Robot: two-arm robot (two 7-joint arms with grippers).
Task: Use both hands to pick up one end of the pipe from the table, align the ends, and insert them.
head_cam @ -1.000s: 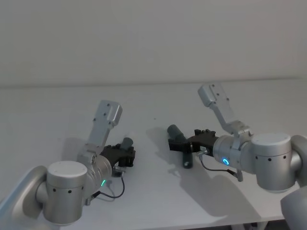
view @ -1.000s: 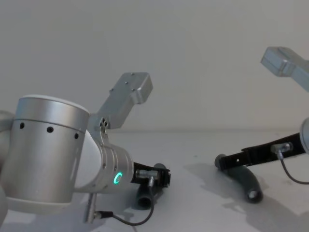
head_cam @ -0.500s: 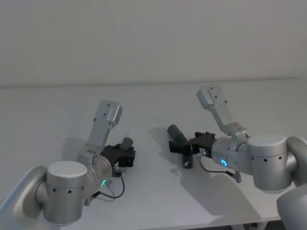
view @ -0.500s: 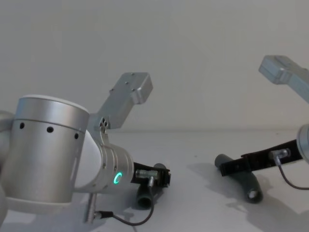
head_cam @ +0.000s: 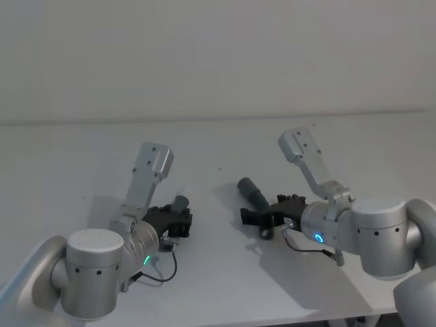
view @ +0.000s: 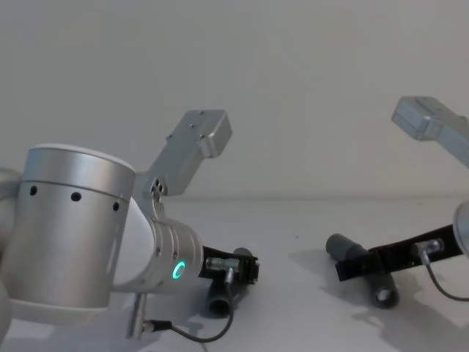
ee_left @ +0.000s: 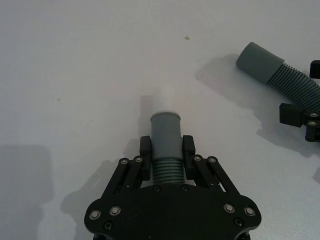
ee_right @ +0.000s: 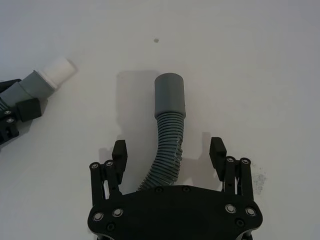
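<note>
While the left pincer [ee_left: 166, 150] pinches the spigot piece [ee_left: 165, 131] at near left, grasping is half done.
Right pincer [ee_right: 168, 149] spread astride the ribbed grey socket hose [ee_right: 167, 137], lying centre-right on the matte white surface [head_cam: 218, 143]; next: close on the ribs, lift, aim smooth cuff [ee_right: 169, 95] at white tip [ee_left: 163, 102].

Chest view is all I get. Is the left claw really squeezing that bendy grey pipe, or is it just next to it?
Observer: Squeezing. In the left wrist view the left gripper is shut on the smooth cuff of the dark grey ribbed hose piece, right where it meets the ribs.
Operator: Which end pokes out?
Observer: The white spigot tip, pointing away from the gripper.
Operator: And the right claw?
Observer: The right gripper is open, with one finger on each side of the other grey ribbed hose piece and a gap on both sides.
</note>
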